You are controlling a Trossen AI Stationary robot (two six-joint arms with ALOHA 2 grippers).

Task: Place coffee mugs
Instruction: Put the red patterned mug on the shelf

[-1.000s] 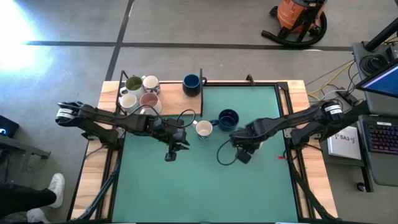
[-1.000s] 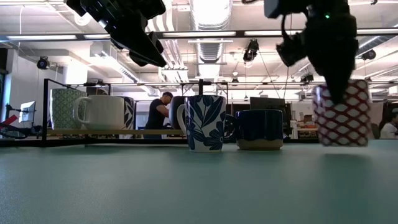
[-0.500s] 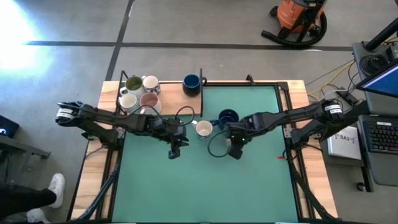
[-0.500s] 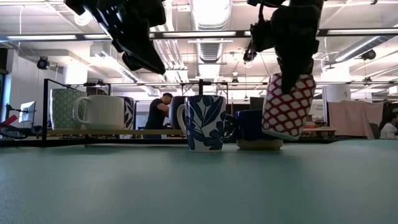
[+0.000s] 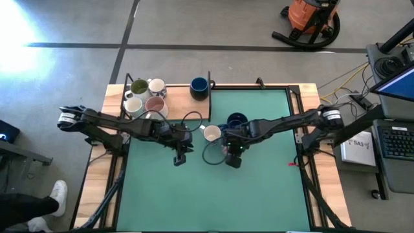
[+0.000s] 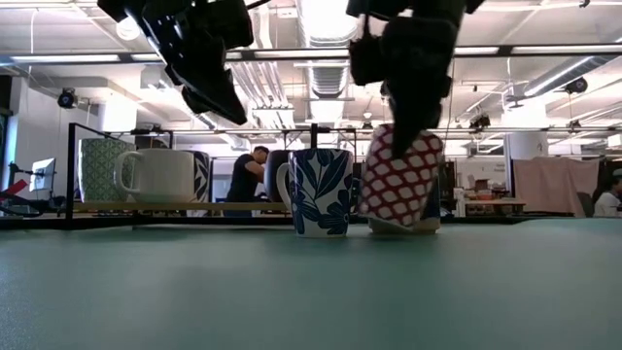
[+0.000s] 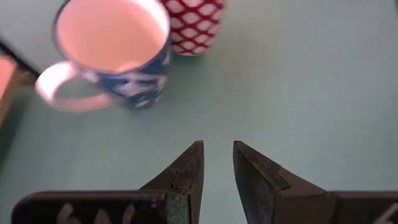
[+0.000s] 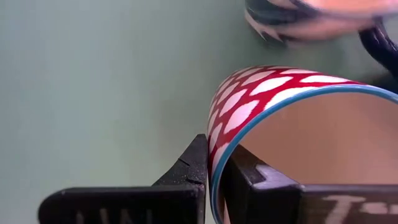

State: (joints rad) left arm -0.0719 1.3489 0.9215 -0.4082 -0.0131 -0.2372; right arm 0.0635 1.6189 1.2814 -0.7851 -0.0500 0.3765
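From the high view, the right claw [image 5: 231,157] hangs over the green tabletop [image 5: 259,194], just beside the blue-flowered mug [image 5: 211,134], which I take as landmark. The left claw [image 5: 179,157] waits on the other side of that mug, nearer to the rack of mugs [image 5: 143,96] at the tabletop corner.

In the low view, the red-patterned mug [image 6: 398,180] is tilted, its lower edge at or just above the tabletop; I cannot tell if it touches. It stands just beside the landmark mug, and a dark blue mug [image 6: 430,209] is behind it.

In the left wrist view, the left claw is apart a little and holds nothing.

In the right wrist view, the right claw is clamped on the mug's rim, one finger inside and one outside. The flowered mug is probably the obstacle for the next move.
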